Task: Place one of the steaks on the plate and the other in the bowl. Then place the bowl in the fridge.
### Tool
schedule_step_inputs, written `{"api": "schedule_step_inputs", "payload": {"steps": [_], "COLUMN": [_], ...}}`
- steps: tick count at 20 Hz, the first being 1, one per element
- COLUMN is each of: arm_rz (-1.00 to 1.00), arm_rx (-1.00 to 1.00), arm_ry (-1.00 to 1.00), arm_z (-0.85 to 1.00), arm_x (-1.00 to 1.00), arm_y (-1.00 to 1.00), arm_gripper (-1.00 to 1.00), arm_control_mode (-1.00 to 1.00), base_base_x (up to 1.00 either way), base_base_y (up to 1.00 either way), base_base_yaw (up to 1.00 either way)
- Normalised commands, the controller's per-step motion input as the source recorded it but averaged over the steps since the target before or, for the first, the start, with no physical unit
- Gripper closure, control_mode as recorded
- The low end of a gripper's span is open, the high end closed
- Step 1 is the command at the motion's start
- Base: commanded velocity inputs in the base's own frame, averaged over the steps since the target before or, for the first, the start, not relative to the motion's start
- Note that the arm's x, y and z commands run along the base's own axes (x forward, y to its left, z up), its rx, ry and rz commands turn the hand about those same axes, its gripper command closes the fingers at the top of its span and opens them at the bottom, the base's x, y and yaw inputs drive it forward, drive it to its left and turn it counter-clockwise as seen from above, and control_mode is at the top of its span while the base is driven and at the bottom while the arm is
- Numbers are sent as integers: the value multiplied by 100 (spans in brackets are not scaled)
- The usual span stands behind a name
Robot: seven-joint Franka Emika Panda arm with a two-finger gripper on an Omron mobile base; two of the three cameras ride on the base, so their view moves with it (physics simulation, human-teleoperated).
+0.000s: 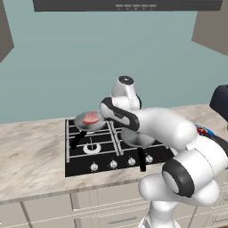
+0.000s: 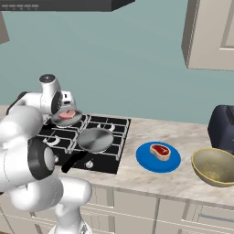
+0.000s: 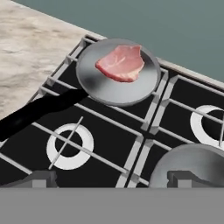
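The worktop [image 2: 183,183] is a veined, marble-patterned beige slab over flat cabinet fronts. Set into it is a black hob [image 1: 91,153] with crossed metal grates, white burner rings and a row of round knobs along the front edge.

Two grey metal frying pans with black handles stand on the hob: the rear pan [image 3: 116,87] holds the pale pink steak [image 3: 121,63], a flat irregular slab; the front pan [image 2: 95,139] carries nothing.

To the right of the hob lies the plate [image 2: 148,163], a flat bright blue disc, with the red steak [image 2: 160,151], rimmed in whitish fat, resting on it. Just beside it stands the bowl [image 2: 215,167], round and yellowish-olive with a pale rim.

The hand [image 3: 113,179] hovers above the hob with jaws fully spread, holding nothing; its dark fingertips [image 3: 37,178] point towards the rear pan.
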Motion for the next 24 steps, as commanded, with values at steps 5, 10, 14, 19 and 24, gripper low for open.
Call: {"api": "schedule_step_inputs", "payload": {"steps": [5,10,14,19,24], "arm_rz": [0,0,0,0,0], "arm_rx": [-10,-16,-4,-1,0], "arm_ry": [0,0,0,0,0], "arm_z": [-20,-24,-1,-11,-22], "arm_x": [12,11,16,18,24], "arm_y": [35,18,8,9,5], "arm_gripper": [-100,-100,-100,-100,-100], "arm_control_mode": [-100,-100,-100,-100,-100], "base_base_x": [0,0,0,0,0], "base_base_y": [0,0,0,0,0], "base_base_yaw": [0,0,0,0,0]}}
